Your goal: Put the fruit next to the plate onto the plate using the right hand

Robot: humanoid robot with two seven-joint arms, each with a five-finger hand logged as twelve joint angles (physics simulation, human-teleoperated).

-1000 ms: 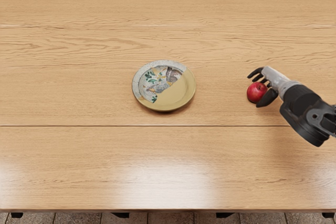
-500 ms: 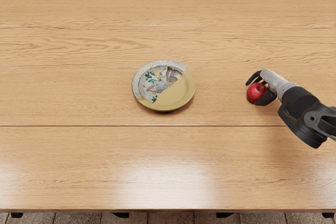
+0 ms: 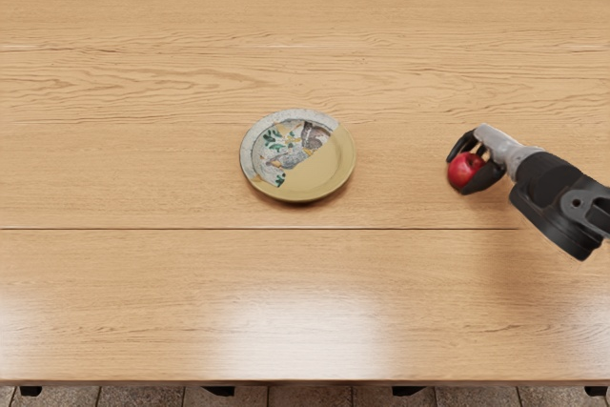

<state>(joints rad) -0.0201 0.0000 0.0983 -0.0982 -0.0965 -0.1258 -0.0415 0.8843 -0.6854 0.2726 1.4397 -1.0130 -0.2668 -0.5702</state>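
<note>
Desk (image 3: 143, 283) fills my view, with the plate (image 3: 319, 176) at its centre. At middle right, the right robot hand (image 3: 481, 159) has its fingers curled around the red fruit (image 3: 463, 170). From there the plate lies straight to the left, well apart. I do not see the left arm.

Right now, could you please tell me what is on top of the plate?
Nothing rests on the plate; only its painted pattern shows. The red fruit sits apart, to its right, partly covered by the right robot hand.
</note>
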